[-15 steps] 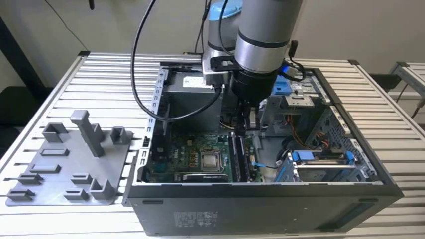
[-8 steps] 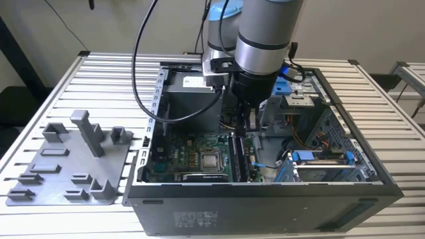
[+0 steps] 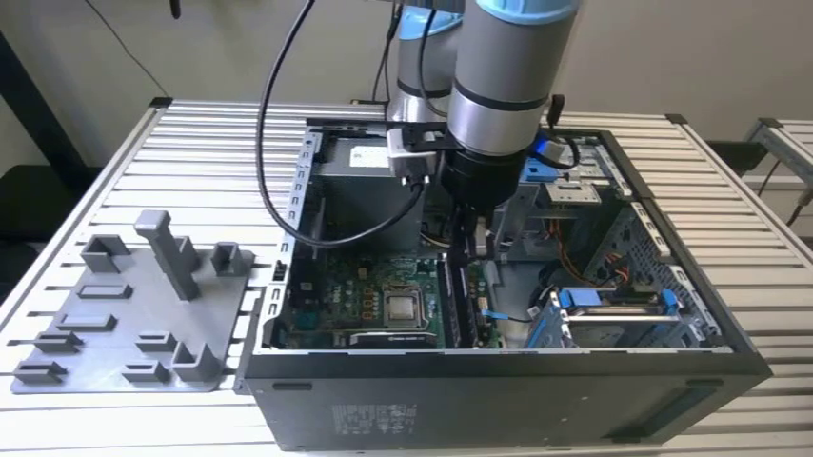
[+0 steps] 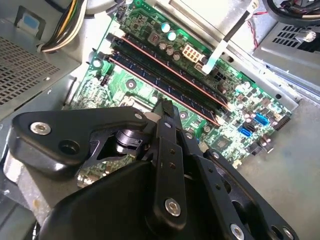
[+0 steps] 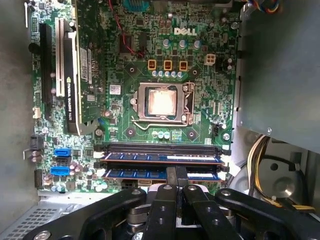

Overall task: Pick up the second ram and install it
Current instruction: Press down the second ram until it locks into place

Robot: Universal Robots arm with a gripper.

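One computer case (image 3: 508,381), one holder tray (image 3: 128,324), one CPU (image 5: 162,102).

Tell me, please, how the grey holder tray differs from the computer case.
The holder tray is light grey, flat and low, with short upright posts; the computer case is black and a deep box. The case lies open, showing its motherboard; the tray is a slab with moulded blocks. The tray sits toward the exterior view's left of the case. Both rest on the slatted table.

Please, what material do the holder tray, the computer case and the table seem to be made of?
The tray: probably plastic, matte uniform grey, with moulded blocks and a post. The case: probably painted sheet metal, thin folded dark walls. The table: likely aluminium, pale, dull, with long parallel slots.
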